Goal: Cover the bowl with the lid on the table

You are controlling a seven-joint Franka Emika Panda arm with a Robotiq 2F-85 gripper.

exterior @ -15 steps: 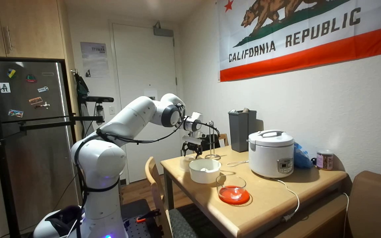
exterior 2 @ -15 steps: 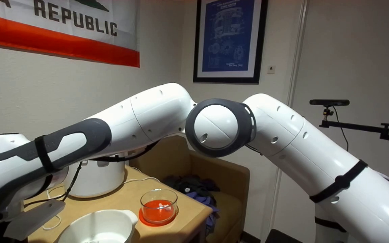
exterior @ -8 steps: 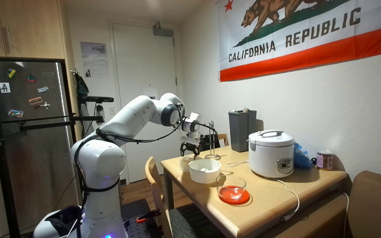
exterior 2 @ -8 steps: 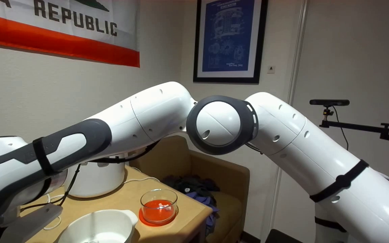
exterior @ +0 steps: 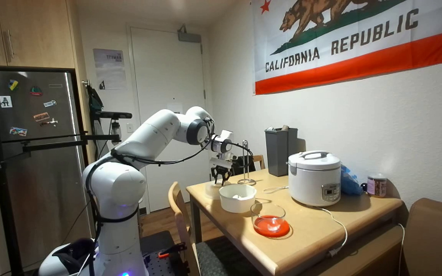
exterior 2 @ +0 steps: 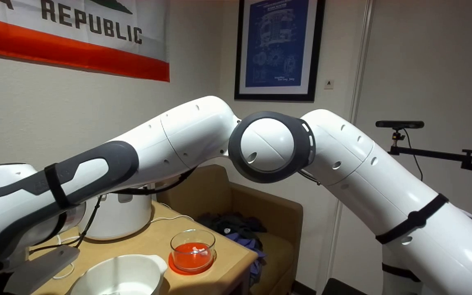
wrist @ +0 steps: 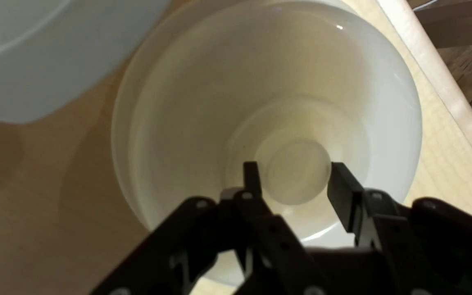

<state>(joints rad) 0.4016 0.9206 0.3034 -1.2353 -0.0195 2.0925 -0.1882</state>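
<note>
"CALIFORNIA REPUBLIC" across California state flag (exterior: 359, 50). "TRUMAN" on pale poster (exterior: 110, 69). "A" on small wall plate (exterior 2: 328, 84). Framed blueprint print (exterior 2: 279, 49): lettering too small to read.

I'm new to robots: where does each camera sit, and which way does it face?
In an exterior view: set back, facing table and door; arm and hand show.
In an exterior view: close beside the arm, which crosses the picture, hand mostly cut off; facing the armchair.
Wrist view: above the hand, looking down past its fingers at what seems the lid.
Both exterior views share the flag, bowl and cooker.
</note>
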